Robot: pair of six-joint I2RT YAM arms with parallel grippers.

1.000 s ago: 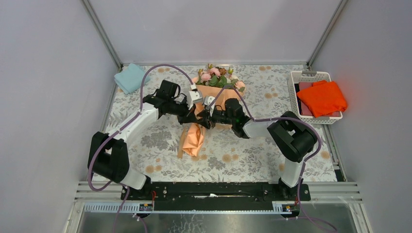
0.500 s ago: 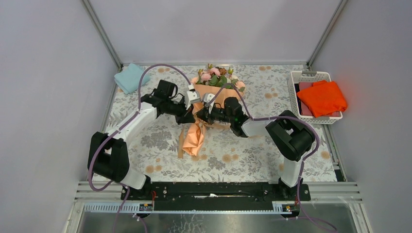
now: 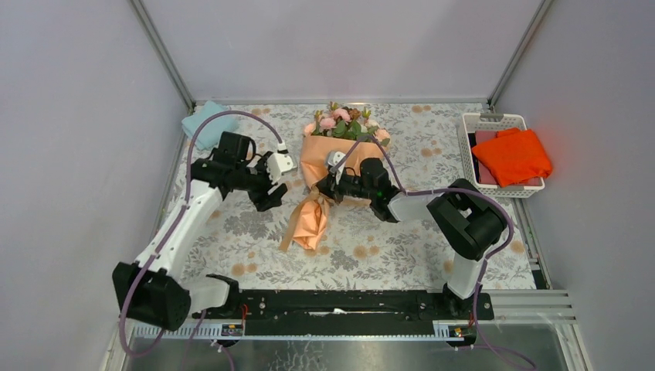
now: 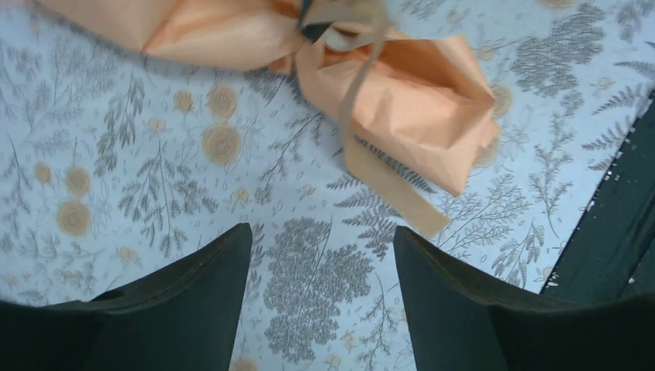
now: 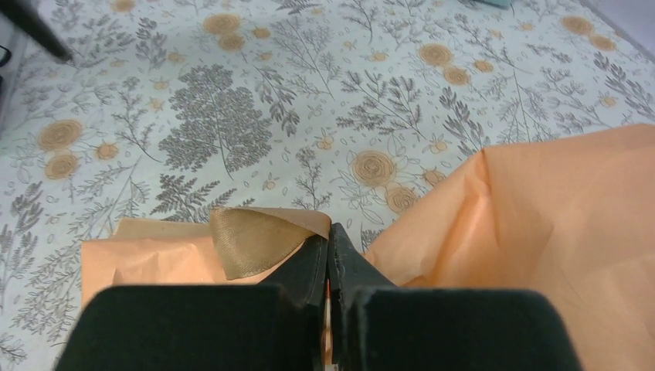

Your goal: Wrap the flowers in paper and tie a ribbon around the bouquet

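Observation:
The bouquet lies mid-table: pink flowers (image 3: 344, 121) at the far end, peach paper (image 3: 334, 154) wrapped round them and narrowing to a crumpled tail (image 3: 310, 222). A tan ribbon (image 4: 360, 91) crosses the pinched neck, and one loose end trails onto the tablecloth. My left gripper (image 3: 269, 199) hangs open to the left of the neck; in the left wrist view its jaws (image 4: 323, 230) frame only tablecloth. My right gripper (image 3: 324, 188) sits at the neck. Seen from the right wrist, the gripper (image 5: 330, 229) is shut on a fold of ribbon (image 5: 249, 240) beside the paper (image 5: 541, 224).
A folded light blue cloth (image 3: 203, 124) lies at the back left corner. At the back right stands a white basket (image 3: 494, 119) holding a bright orange cloth (image 3: 511, 155). Grey walls close in the table on three sides.
My left gripper has opened, let go at the bouquet's neck and drawn back to the left. My right gripper has closed on the ribbon at the neck.

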